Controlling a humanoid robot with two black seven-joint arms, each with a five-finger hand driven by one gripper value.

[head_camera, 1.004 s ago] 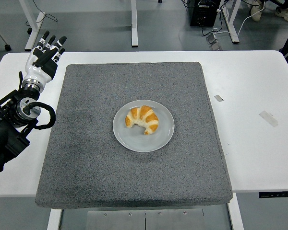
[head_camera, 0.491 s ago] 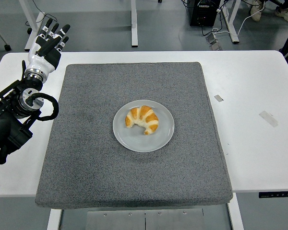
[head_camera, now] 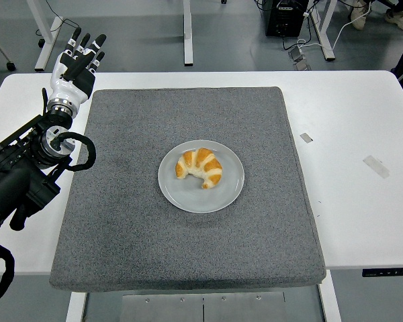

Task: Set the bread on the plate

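A golden croissant (head_camera: 199, 166) lies on a round grey plate (head_camera: 188, 196) in the middle of the grey mat (head_camera: 141, 221). My left hand (head_camera: 79, 59) is raised over the mat's far left corner, well away from the plate, with its fingers spread and holding nothing. Its black forearm runs down along the left edge of the picture. The right arm does not show.
The white table (head_camera: 363, 215) carries two small pieces of tape (head_camera: 376, 166) to the right of the mat. Beyond the far edge are desk legs, cables and a black box on the floor.
My left hand and arm have moved forward and to the right, from over the white table to the mat's far left corner. The croissant and plate have stayed put.
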